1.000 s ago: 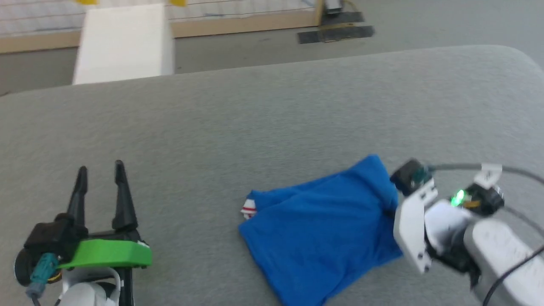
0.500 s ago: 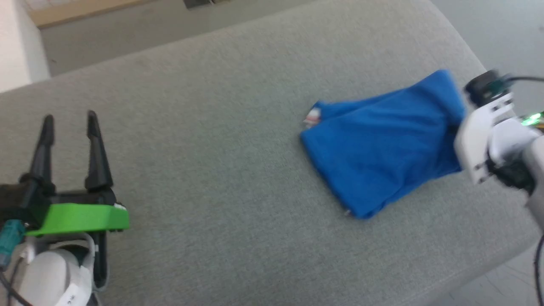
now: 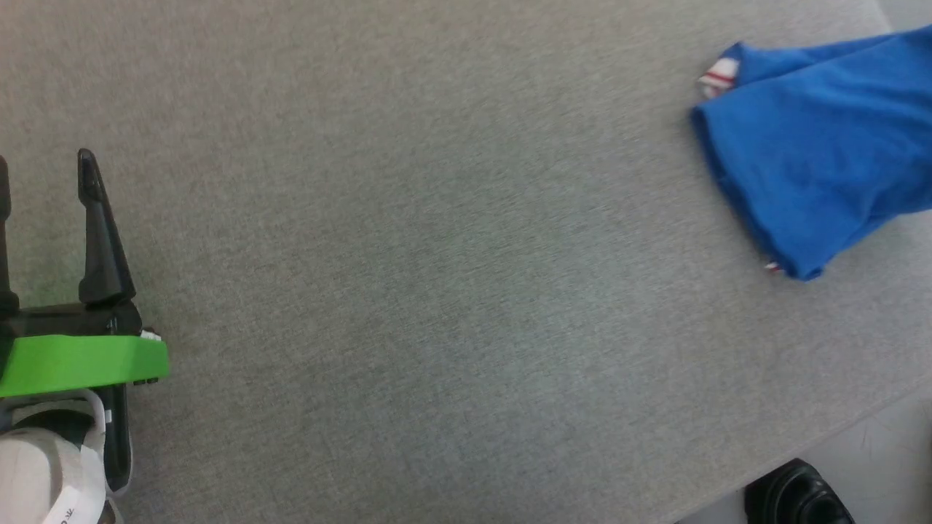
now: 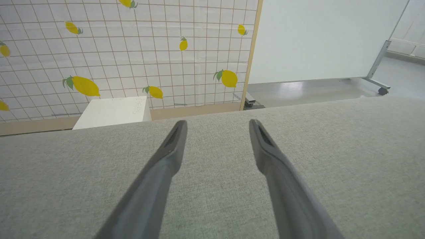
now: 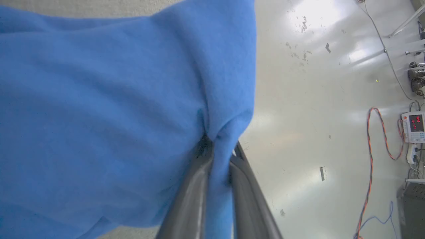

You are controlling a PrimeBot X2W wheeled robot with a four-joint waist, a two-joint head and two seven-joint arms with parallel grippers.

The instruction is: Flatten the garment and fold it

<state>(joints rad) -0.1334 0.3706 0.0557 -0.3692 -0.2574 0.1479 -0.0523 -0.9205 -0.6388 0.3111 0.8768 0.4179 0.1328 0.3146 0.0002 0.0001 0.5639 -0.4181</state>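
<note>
Two hands, two roles: your right hand (image 5: 219, 146) pinches a shirt (image 3: 823, 145) fold at the surface's (image 3: 437, 291) right edge, likely to pull it flat; your left hand (image 4: 217, 122) hovers spread, empty.

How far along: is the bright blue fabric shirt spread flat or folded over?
Folded over: the bright blue fabric shirt lies in overlapping layers, cuff peeking out.

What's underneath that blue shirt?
The shirt lies on the grey table. A red-striped white cuff pokes out from beneath one corner. Anything else below is covered by the cloth; the right gripper pinches one fold.
</note>
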